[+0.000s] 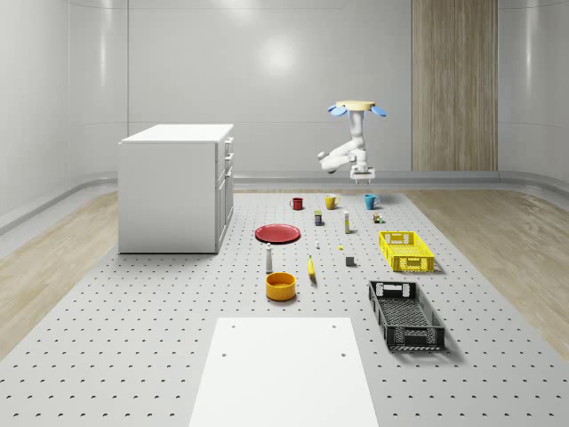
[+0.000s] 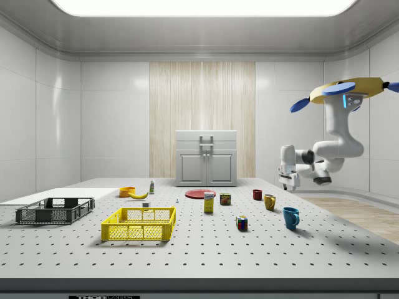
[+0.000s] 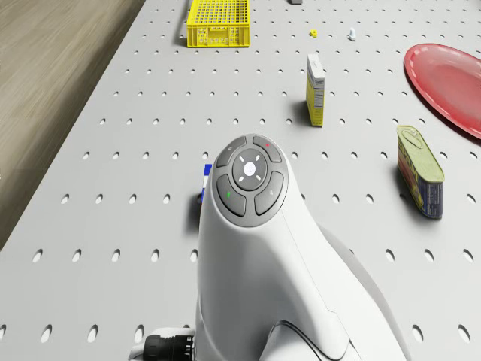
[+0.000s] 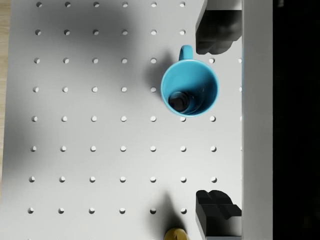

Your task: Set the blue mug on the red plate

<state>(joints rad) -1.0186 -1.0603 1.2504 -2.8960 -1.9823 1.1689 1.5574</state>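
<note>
The blue mug [image 1: 370,201] stands upright on the pegboard table near its far edge; it is also seen in the side view [image 2: 290,217]. The red plate [image 1: 278,233] lies closer to the cabinet, toward the whole-scene view's left, and the drone view catches its rim [image 3: 451,83]. The drone [image 1: 358,108] hovers high over the table's far end. Its arm bends down, and the gripper [image 1: 362,175] hangs well above the mug. From the wrist, the mug [image 4: 190,89] is seen from above, its handle toward one dark fingertip [image 4: 216,32]. The gripper [image 4: 216,120] is open and holds nothing.
A yellow mug [image 1: 331,201] and a red mug [image 1: 298,204] stand beside the blue one. A colour cube [image 2: 242,222], a can [image 3: 421,173] and a yellow box [image 3: 316,90] lie between mug and plate. A yellow crate [image 1: 406,250], a black crate [image 1: 405,313] and a white cabinet [image 1: 176,187] lie further off.
</note>
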